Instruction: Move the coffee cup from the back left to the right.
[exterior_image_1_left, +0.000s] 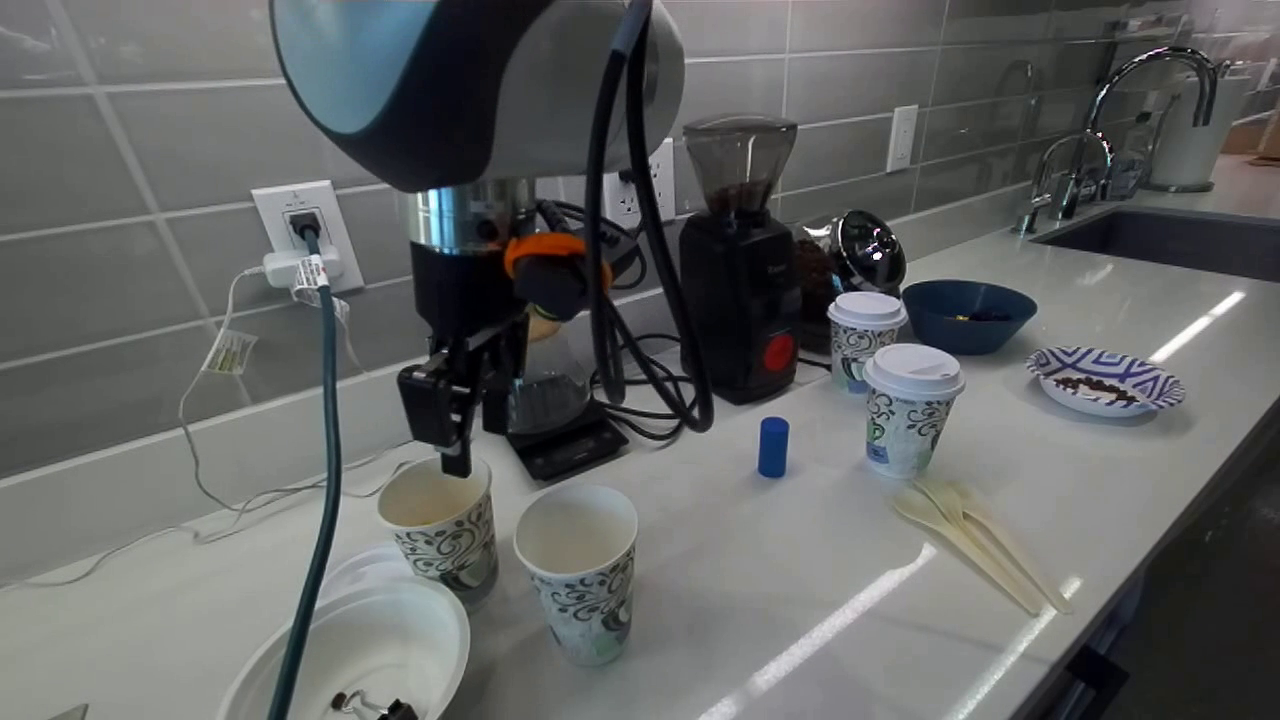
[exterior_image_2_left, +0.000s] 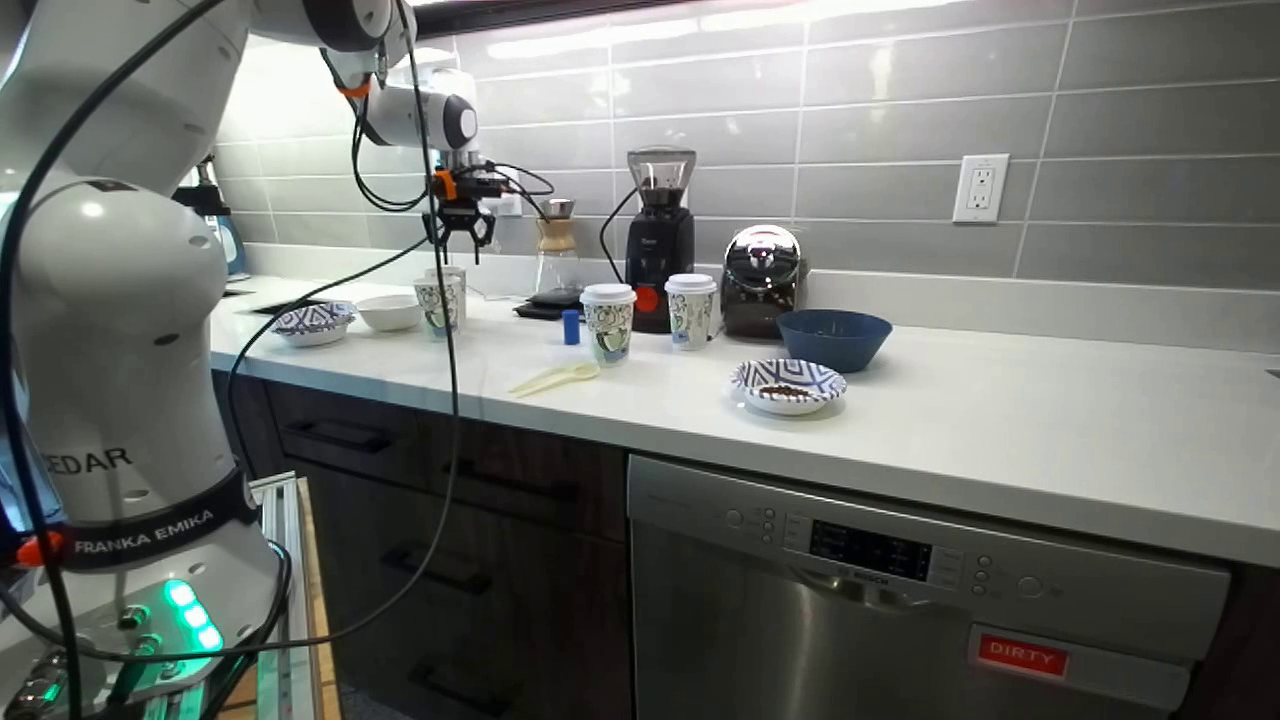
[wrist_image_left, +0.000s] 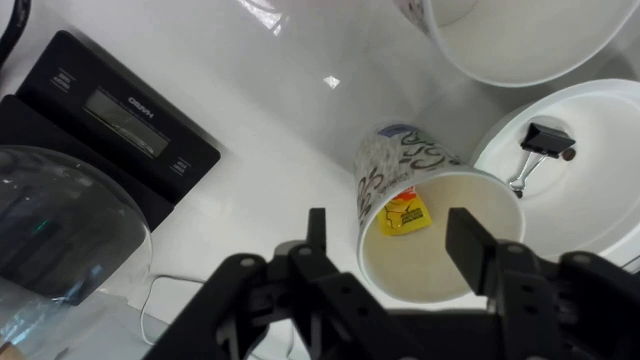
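- Pincer (wrist_image_left: 387, 230): spread wide, holding nothing, just above the coffee cup (wrist_image_left: 432, 192), which stands at the back left of the worktop (exterior_image_1_left: 750, 550).
- Jaws: in the wrist view one overlaps the cup's mouth, the other lies outside its rim. A slow, straight descent astride that wall, off the yellow packet (wrist_image_left: 406, 212) inside, seems best, then a gentle squeeze, since paper probably dents.
- Front paper cup (exterior_image_1_left: 588, 605) and white bowl (exterior_image_1_left: 410, 635): both just beside, so a vertical lift looks wise before any travel right.
- Arm (exterior_image_2_left: 110, 270): in an exterior view it arches over the worktop, last links hanging vertical, pincer pointing down.
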